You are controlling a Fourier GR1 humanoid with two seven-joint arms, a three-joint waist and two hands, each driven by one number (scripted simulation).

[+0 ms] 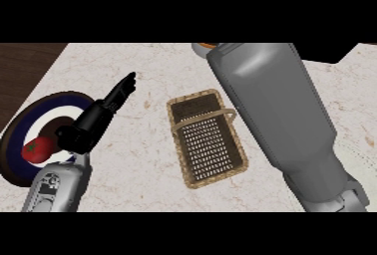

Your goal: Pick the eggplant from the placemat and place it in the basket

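Right forearm [283, 119] leaves the top edge, hand unseen; I cannot tell its grip. Left hand [95, 122] shows straight fingers. Basket [210, 149] holds nothing yet.

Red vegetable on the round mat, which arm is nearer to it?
Left. The left hand is just right of the red vegetable; the right forearm lies to the right of the basket, its hand out of view.

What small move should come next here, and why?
Probably draw the right forearm back until its hand shows above the basket: the basket holds nothing, no eggplant is visible, and that hand is beyond the top edge.
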